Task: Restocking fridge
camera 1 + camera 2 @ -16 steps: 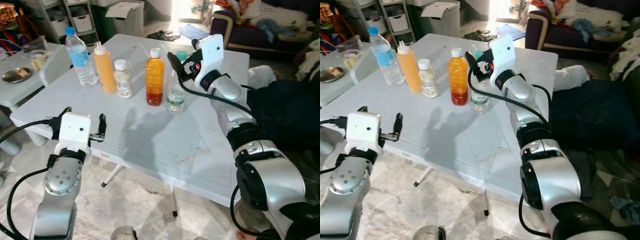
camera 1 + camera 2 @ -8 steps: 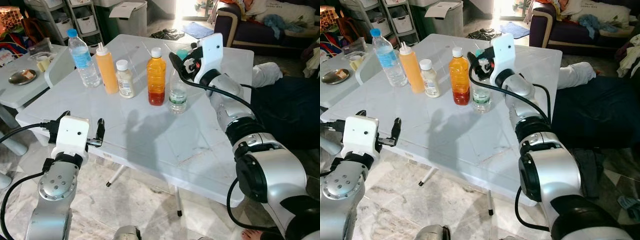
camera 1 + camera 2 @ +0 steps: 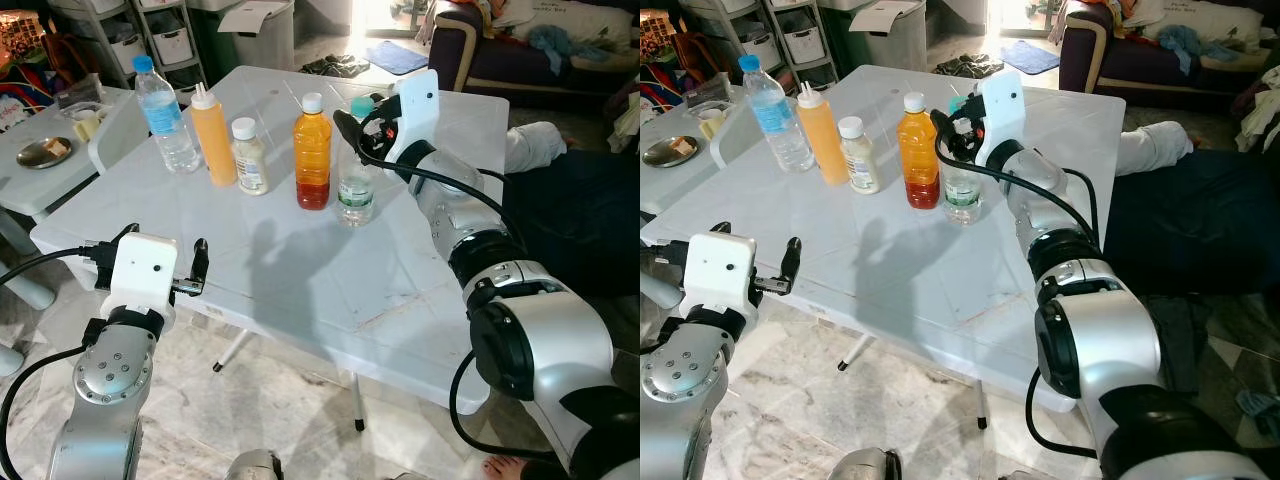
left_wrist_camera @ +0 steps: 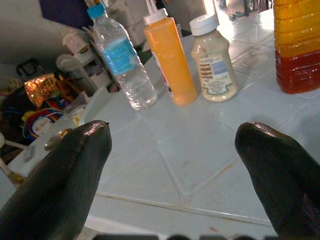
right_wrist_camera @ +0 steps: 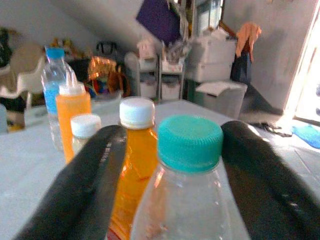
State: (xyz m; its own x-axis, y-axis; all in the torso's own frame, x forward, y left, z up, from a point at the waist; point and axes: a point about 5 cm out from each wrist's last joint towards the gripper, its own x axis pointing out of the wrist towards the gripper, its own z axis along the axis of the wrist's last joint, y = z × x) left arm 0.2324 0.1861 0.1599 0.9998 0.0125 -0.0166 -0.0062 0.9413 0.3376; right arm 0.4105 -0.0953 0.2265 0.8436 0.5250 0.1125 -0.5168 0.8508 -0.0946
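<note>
Standing upright on white table [image 3: 330,270], at the right end of the bottle row: teal-capped bottle [image 3: 354,180], neck between spread fingers of right gripper [image 3: 952,120], nothing clamped yet. Left gripper [image 3: 150,265] open, empty, at near edge, well apart.

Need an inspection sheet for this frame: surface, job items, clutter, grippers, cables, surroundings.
Surface: white table, tiled top, dry.
Job's things: five bottles in a row: blue-capped water bottle, orange squeeze bottle, small cream bottle, amber juice bottle, teal-capped clear bottle. All upright.
Clutter: nothing seen on the table.
Grippers: right gripper at the teal-capped bottle's neck, jaws open on either side of the cap. Left gripper low at the table's near edge, jaws open, holding nothing.
Cables: black cables along both arms, off the bottles.
Surroundings: side table with metal dish, shelves, sofa.
</note>
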